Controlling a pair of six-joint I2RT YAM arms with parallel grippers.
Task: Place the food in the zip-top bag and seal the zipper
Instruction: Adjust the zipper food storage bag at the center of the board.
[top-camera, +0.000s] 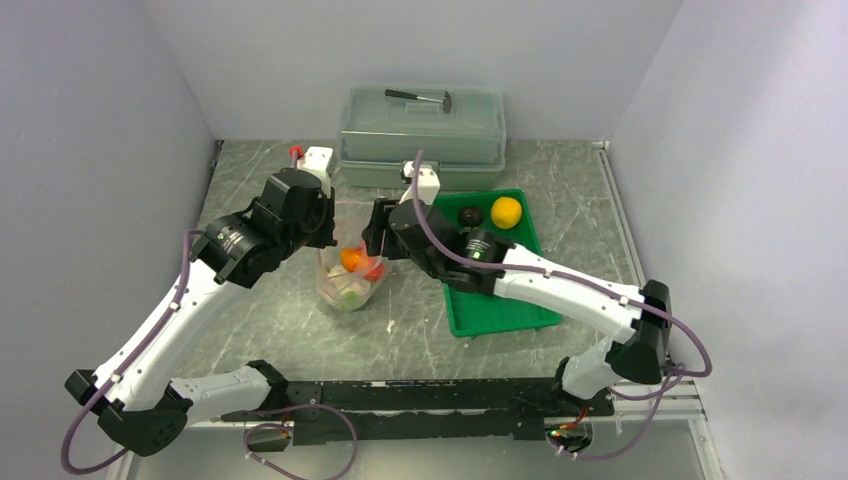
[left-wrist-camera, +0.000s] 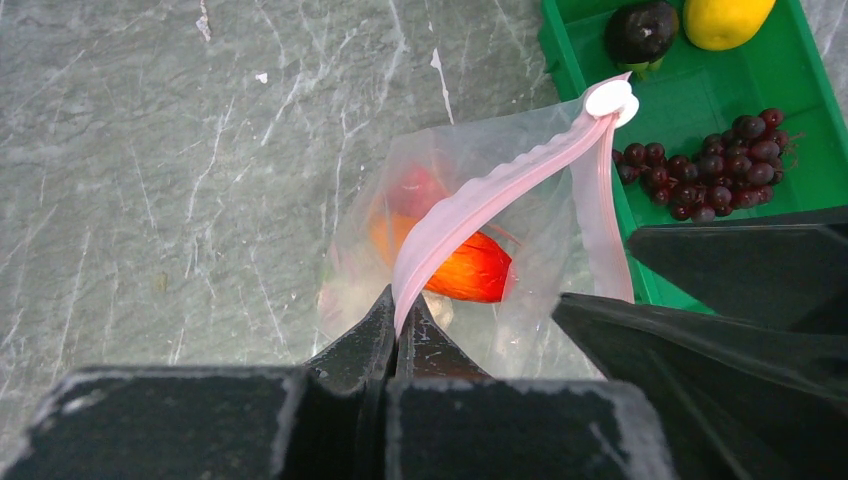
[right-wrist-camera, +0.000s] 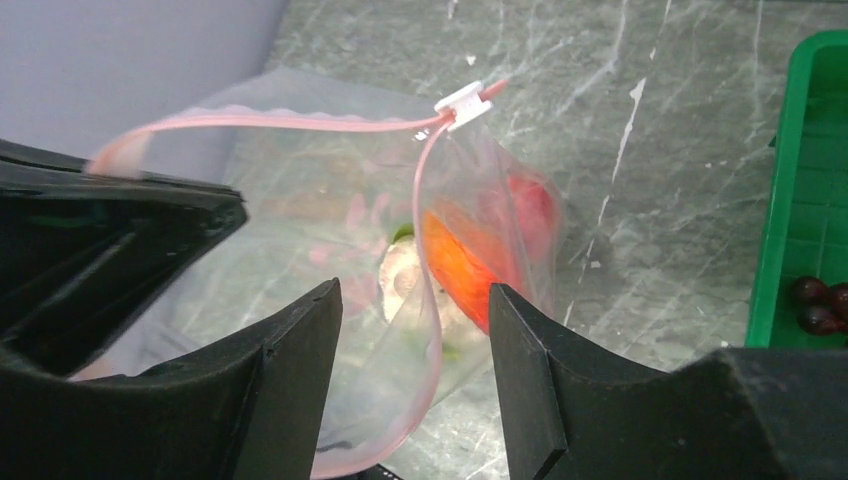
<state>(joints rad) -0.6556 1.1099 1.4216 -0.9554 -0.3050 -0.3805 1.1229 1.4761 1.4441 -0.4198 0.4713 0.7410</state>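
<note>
The bag (top-camera: 350, 282) is thin, limp and slippery, so I'd hold it by the stiffer pink zipper strip (left-wrist-camera: 480, 195). My left fingers (left-wrist-camera: 372, 335) are clamped on that strip; my right fingers (right-wrist-camera: 300, 345) stand apart astride the loose lip. It hangs between the arms, holding orange, red and pale food (left-wrist-camera: 470, 270). The green tray (top-camera: 500, 315) holds grapes (left-wrist-camera: 715, 165), a lemon (left-wrist-camera: 725, 15) and a dark fruit (left-wrist-camera: 642, 30).
</note>
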